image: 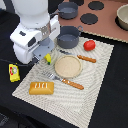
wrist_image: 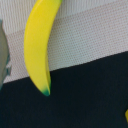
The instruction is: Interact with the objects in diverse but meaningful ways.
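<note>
A yellow banana point(wrist_image: 37, 40) with a green tip fills the wrist view, lying across the edge of the striped mat point(wrist_image: 90, 40). In the exterior view only its end point(image: 48, 58) shows under the arm. My gripper point(image: 44, 53) hangs right over the banana; it is open. The golden-brown bread loaf point(image: 41, 88) lies on the mat's near corner. The red tomato point(image: 89, 45) is at the far side. The yellow packet point(image: 14, 72) lies off the mat. Two grey-blue pots point(image: 68, 37) point(image: 68, 10) stand at the back.
A round tan plate point(image: 68, 66) sits mid-mat, with a wooden-handled fork point(image: 62, 80) and knife point(image: 82, 57) beside it. A brown toy stove top with black burners point(image: 89, 19) and a bowl point(image: 123, 17) are at the back. The table is black.
</note>
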You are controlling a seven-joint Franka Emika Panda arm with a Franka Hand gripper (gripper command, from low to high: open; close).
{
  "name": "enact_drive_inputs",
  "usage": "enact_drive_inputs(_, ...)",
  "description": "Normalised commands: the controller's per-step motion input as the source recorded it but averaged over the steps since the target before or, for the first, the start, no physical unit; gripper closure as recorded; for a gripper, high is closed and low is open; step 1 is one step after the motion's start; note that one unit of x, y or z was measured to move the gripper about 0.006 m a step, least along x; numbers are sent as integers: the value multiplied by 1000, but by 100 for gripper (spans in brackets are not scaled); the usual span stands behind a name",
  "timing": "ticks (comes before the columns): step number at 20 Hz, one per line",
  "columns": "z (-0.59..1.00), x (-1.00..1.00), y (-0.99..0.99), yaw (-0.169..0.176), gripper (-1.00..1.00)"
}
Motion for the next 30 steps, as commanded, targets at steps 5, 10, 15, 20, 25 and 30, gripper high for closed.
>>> enact_drive_inputs(5,-242,-58,351,0,-100)
enact_drive_inputs(10,-273,-38,303,0,-100)
enact_drive_inputs(15,-293,-21,287,0,-100)
enact_drive_inputs(20,-296,-16,278,1,-100)
enact_drive_inputs(25,-276,-3,251,2,100)
enact_drive_inputs(30,-71,6,250,1,100)
